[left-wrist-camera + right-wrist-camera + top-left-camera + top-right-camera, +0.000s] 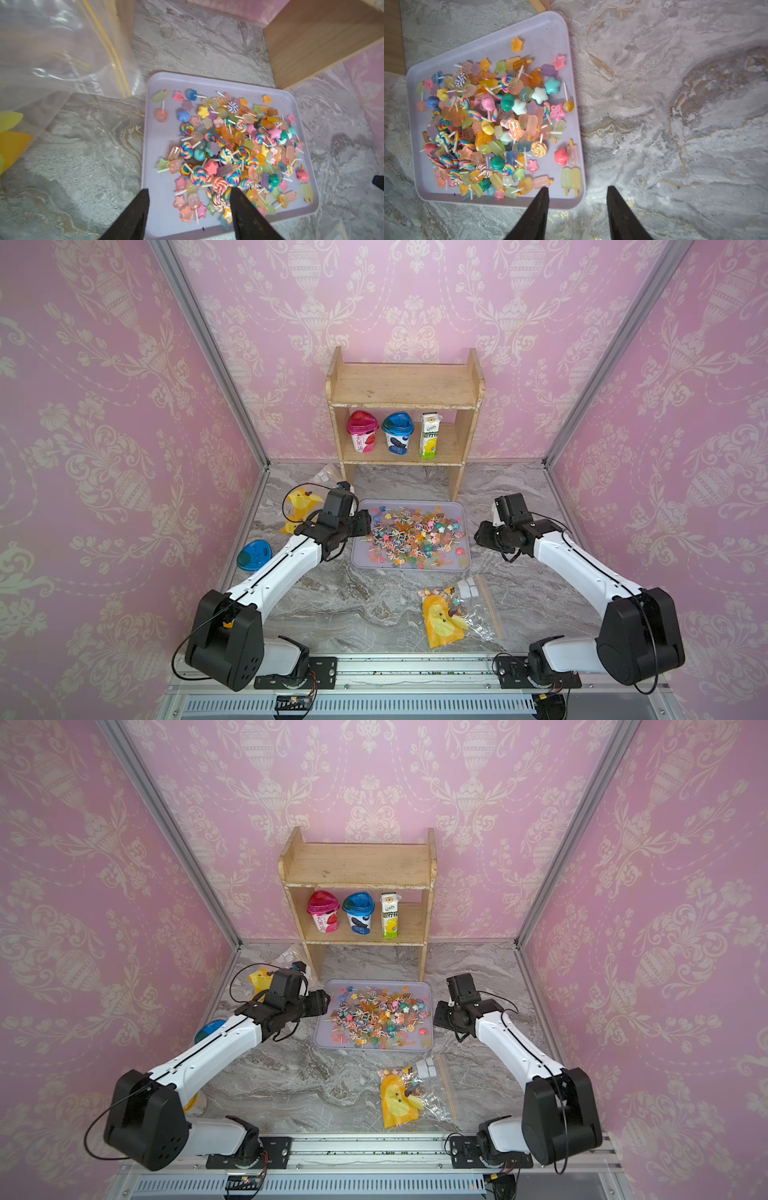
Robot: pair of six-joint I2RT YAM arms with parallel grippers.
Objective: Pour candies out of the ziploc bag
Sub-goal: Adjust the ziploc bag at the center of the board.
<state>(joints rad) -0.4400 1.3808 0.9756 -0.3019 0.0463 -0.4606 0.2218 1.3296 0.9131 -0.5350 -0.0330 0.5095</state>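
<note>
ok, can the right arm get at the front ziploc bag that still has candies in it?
Probably yes. The ziploc bag lies on bare tabletop in front of the tray, with nothing over it. The right gripper, beside the tray, is open and empty.

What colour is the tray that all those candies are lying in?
The tray is a plain pale lilac, seen best in the right wrist view.

One tray (361,562) held candies (411,537), too many to count. Two bags (484,614) (326,475) lay about. One shelf (405,385) carried two cups (362,433) (397,433) and one carton (430,435).
</note>
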